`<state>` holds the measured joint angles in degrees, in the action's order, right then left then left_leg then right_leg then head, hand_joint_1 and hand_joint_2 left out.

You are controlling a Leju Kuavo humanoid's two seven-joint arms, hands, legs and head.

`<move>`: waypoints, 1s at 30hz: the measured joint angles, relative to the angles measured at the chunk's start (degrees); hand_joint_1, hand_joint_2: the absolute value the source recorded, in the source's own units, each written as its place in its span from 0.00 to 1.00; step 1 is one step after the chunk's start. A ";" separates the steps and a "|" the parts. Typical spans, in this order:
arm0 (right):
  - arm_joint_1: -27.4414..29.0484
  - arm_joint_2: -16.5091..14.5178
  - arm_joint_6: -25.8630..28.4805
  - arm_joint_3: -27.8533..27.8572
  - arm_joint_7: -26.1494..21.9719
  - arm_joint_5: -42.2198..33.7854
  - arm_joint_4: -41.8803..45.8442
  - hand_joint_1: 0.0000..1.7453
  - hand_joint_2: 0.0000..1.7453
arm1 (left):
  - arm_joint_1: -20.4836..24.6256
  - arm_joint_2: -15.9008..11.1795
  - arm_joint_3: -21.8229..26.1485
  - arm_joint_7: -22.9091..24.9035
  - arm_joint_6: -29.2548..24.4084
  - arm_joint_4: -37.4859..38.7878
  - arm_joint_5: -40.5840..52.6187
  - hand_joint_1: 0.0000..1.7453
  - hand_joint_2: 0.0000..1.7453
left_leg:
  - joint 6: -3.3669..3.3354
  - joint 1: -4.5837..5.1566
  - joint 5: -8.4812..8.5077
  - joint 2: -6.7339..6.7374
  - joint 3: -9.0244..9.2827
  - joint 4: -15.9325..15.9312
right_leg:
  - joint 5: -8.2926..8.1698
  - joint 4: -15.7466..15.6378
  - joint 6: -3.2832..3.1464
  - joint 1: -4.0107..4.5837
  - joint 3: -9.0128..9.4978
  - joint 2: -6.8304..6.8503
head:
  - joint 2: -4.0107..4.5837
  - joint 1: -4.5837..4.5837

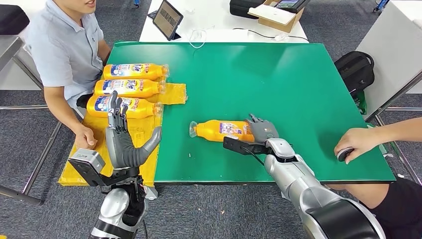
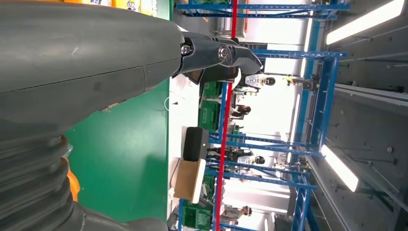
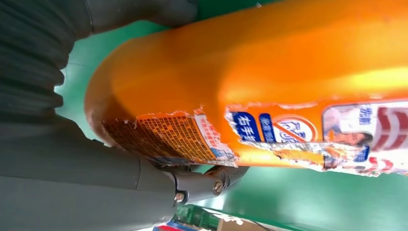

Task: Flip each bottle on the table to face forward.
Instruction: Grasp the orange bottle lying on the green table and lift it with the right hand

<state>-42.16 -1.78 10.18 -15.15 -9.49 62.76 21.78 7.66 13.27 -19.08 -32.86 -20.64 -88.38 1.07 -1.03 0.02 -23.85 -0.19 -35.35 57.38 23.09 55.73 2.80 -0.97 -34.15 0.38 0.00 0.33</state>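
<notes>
An orange bottle (image 1: 221, 130) lies on its side on the green table (image 1: 288, 79), cap toward the left, its label showing. My right hand (image 1: 260, 135) grips the bottle's base end, fingers over the top and thumb on the near side. In the right wrist view the bottle (image 3: 288, 62) sits against that hand (image 3: 72, 159), its torn label turned to the camera. Three more orange bottles (image 1: 128, 87) lie side by side on a yellow mat (image 1: 171, 93) at the table's left edge. My left hand (image 1: 122, 139) is raised near them, fingers spread, holding nothing.
A person sits at the left, one hand (image 1: 85, 137) on the yellow mat beside my left hand. Another person's hand (image 1: 354, 142) rests on the table's right front corner. Behind the table are a tablet (image 1: 167, 19) and a cardboard box (image 1: 278, 17); a black backpack (image 1: 356, 69) is to its right.
</notes>
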 joint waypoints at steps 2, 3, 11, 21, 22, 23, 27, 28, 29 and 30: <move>0.04 0.04 0.09 0.00 -1.38 -0.54 -0.14 1.00 1.00 | 0.03 0.00 0.00 0.02 0.05 0.08 -0.21 0.00 1.00 | 0.00 0.00 0.00 0.01 0.01 0.00 | 0.00 0.00 0.00 0.00 0.00 0.00 | 0.00 0.01; 0.09 0.07 0.20 0.00 -2.13 -0.86 -0.20 1.00 1.00 | 0.05 0.00 0.00 0.03 0.09 0.18 -0.32 0.00 1.00 | 0.00 0.00 0.00 0.01 0.01 0.00 | 0.00 -0.01 0.00 0.00 0.00 0.00 | 0.00 0.00; 1.11 -0.04 3.30 0.13 -6.67 -4.15 -0.45 1.00 1.00 | 0.28 0.00 -0.03 0.01 0.61 1.14 -0.85 0.00 1.00 | 0.00 -0.01 0.00 0.01 0.03 0.00 | 0.00 0.00 0.00 0.01 0.01 -0.01 | 0.00 0.01; 6.13 -6.48 4.24 6.37 -20.85 -24.93 2.73 1.00 1.00 | 0.47 0.34 -0.34 -0.12 -0.30 2.14 -1.86 0.00 1.00 | 0.01 -0.09 -0.01 0.03 0.00 -0.02 | 0.01 0.02 -0.01 0.09 -0.01 -0.06 | 0.00 0.01; 7.32 -7.80 3.50 7.21 -22.56 -28.47 4.39 1.00 1.00 | 0.47 0.45 -0.22 -0.02 -0.75 2.31 -2.34 0.00 1.00 | 0.02 -0.11 -0.01 0.03 0.00 -0.02 | 0.01 0.02 -0.02 0.12 -0.02 -0.05 | 0.00 0.01; 8.62 -9.07 2.80 7.63 -23.85 -31.82 6.58 1.00 1.00 | 0.46 0.60 -0.04 0.17 -1.16 2.55 -2.92 0.00 1.00 | 0.02 -0.13 -0.01 0.03 -0.01 -0.02 | 0.02 0.02 -0.03 0.14 -0.04 -0.05 | 0.00 0.01; 16.52 -13.32 4.23 6.95 -26.76 -45.27 20.59 1.00 1.00 | 0.24 1.24 1.27 0.91 -2.74 3.50 -4.86 0.00 1.00 | 0.03 -0.17 -0.02 -0.03 -0.04 -0.02 | 0.07 0.01 -0.06 0.16 -0.07 0.02 | 0.00 0.02; 19.16 -14.02 6.86 6.36 -27.39 -47.23 25.11 1.00 1.00 | 0.12 1.39 1.60 1.02 -3.36 3.65 -4.89 0.00 1.00 | 0.04 -0.16 -0.02 -0.04 -0.06 -0.02 | 0.08 0.01 -0.07 0.16 -0.07 0.03 | 0.00 0.00; 21.82 -14.61 10.55 5.60 -28.09 -48.34 29.81 1.00 1.00 | -0.01 1.51 1.91 1.14 -4.14 3.75 -4.64 0.00 1.00 | 0.04 -0.16 -0.03 -0.04 -0.08 -0.03 | 0.09 0.01 -0.08 0.15 -0.09 0.03 | 0.00 0.01; 24.28 -14.92 14.29 4.82 -28.65 -48.73 33.86 1.00 1.00 | -0.11 1.61 2.15 1.28 -4.95 3.81 -4.15 0.00 1.00 | 0.05 -0.15 -0.04 -0.04 -0.10 -0.03 | 0.09 0.00 -0.08 0.15 -0.09 0.03 | 0.00 0.01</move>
<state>-17.88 -16.71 24.47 -10.33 -38.14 14.03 55.64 7.55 14.87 -16.93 -31.57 -25.59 -84.56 -3.08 -0.99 -0.14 -23.89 -0.22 -35.45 57.35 23.18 55.74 2.72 -0.82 -34.24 0.41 0.00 0.34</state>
